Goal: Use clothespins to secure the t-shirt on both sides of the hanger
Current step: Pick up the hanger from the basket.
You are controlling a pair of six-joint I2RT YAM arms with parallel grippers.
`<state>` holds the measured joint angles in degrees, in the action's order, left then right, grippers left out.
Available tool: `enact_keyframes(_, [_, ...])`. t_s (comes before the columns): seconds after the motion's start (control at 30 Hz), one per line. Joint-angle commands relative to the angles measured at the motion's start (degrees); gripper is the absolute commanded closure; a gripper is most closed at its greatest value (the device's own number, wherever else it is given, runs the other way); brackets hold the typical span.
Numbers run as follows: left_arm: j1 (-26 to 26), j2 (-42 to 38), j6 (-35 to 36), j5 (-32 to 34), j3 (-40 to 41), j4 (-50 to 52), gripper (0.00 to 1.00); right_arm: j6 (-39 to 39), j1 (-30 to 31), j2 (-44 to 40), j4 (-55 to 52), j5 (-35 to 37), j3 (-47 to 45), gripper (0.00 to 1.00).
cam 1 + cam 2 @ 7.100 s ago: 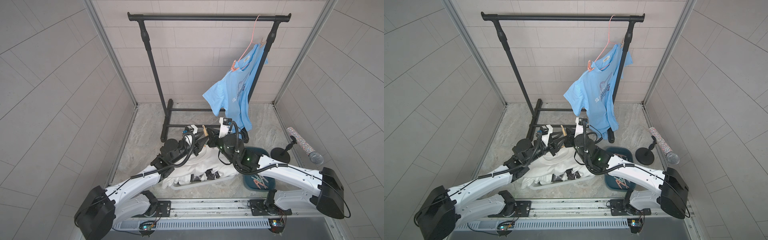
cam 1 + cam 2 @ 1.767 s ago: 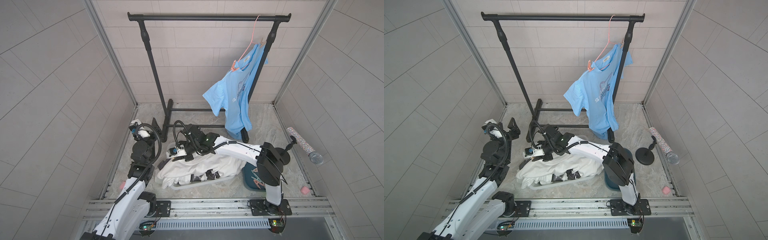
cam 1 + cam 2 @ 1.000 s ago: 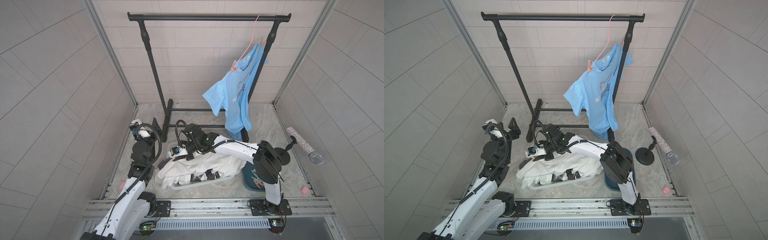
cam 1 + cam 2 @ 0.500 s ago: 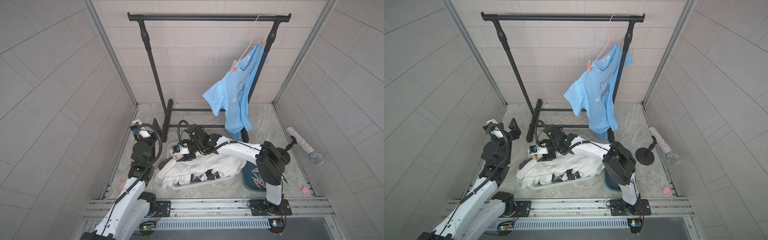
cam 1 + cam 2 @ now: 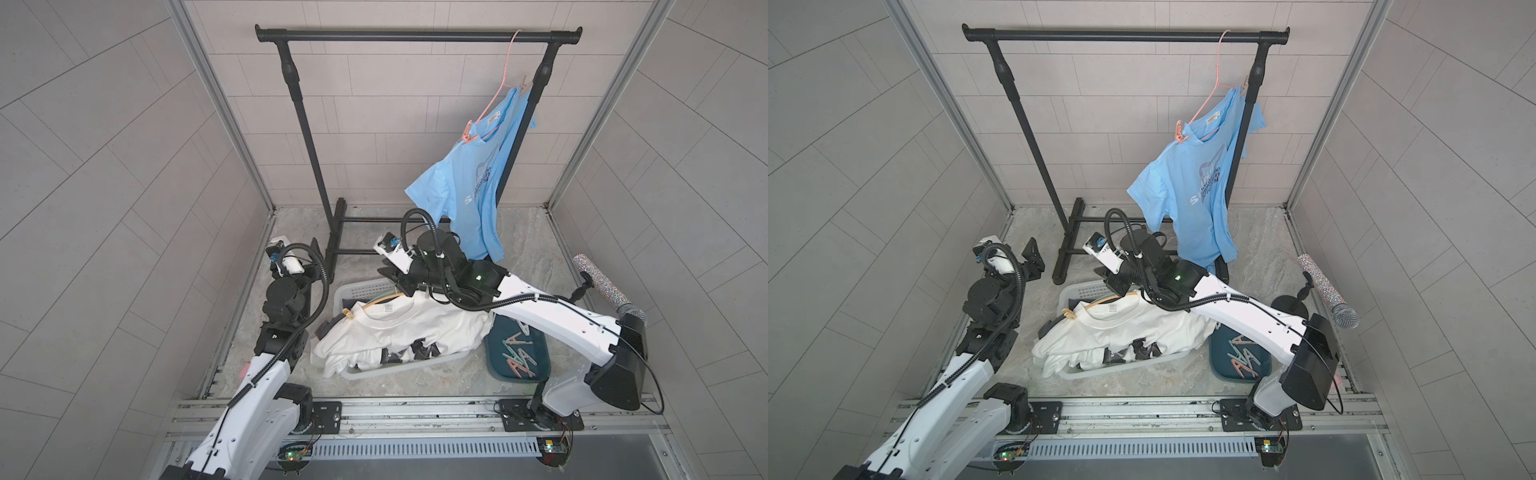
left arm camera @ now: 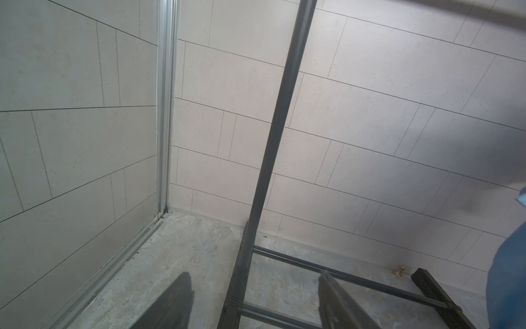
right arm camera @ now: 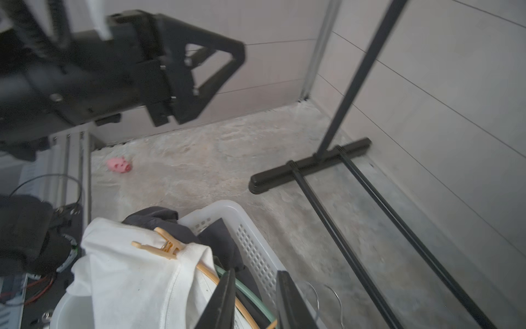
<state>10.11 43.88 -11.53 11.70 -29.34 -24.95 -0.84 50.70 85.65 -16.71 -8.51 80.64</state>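
Observation:
A white t-shirt [image 5: 399, 332] [image 7: 128, 279] lies in the basket on a yellow hanger [image 7: 207, 270]. One yellow clothespin [image 5: 347, 314] [image 7: 162, 246] is clipped at one shoulder. More clothespins [image 5: 517, 353] [image 5: 1239, 353] lie in a dark teal tray. My right gripper [image 5: 395, 277] [image 7: 256, 273] hovers over the basket's far rim, its fingers a narrow gap apart with nothing pinched; the hangers run underneath. At the left wall my left gripper [image 5: 305, 257] [image 6: 254, 273] is open and empty, facing the rack's foot.
A white laundry basket [image 5: 365, 286] [image 7: 227, 210] also holds dark clothes and a green hanger [image 7: 247, 293]. A blue t-shirt [image 5: 469, 195], pegged on a pink hanger, hangs from the black rack [image 5: 415, 35]. A microphone [image 5: 602, 286] stands at the right. A small pink object [image 7: 119, 165] lies on the floor.
My right gripper has moved from the basket's left end rightwards along its far rim. The left arm has stayed where it was.

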Motion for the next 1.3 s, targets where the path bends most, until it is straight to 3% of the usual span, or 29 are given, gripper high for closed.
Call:
enact_keyframes(0.0, [-0.33,-0.02,0.46,-2.84,-2.89,2.70,0.27,14.16,-0.25,0.90,-8.91,12.30,-0.62,0.74])
enact_keyframes(0.13, [-0.26,0.02,-0.14,-3.30,-5.25,7.31,0.27,18.33,-0.25,4.44,-13.17,14.44,0.57,0.74])
enact_keyframes(0.33, [-0.35,2.10,-0.25,-5.70,-9.22,13.93,0.23,18.50,-0.16,11.26,-15.18,13.42,4.22,0.72])
enact_keyframes(0.6, [-0.20,2.34,-0.18,-7.00,-8.45,12.60,0.23,17.81,0.19,18.08,-16.44,10.63,8.88,0.71])
enact_keyframes(1.03, [-0.26,2.57,0.09,-7.20,-8.27,12.29,0.23,14.61,0.20,23.87,-13.09,11.74,10.64,0.70])
enact_keyframes(1.1, [-0.31,2.52,0.27,-6.94,-8.24,12.35,0.23,14.23,0.20,24.39,-13.00,12.08,10.81,0.73])
enact_keyframes(1.27, [-0.34,2.19,0.98,-6.72,-8.14,12.21,0.23,12.89,0.24,23.92,-13.16,11.65,11.10,0.90])
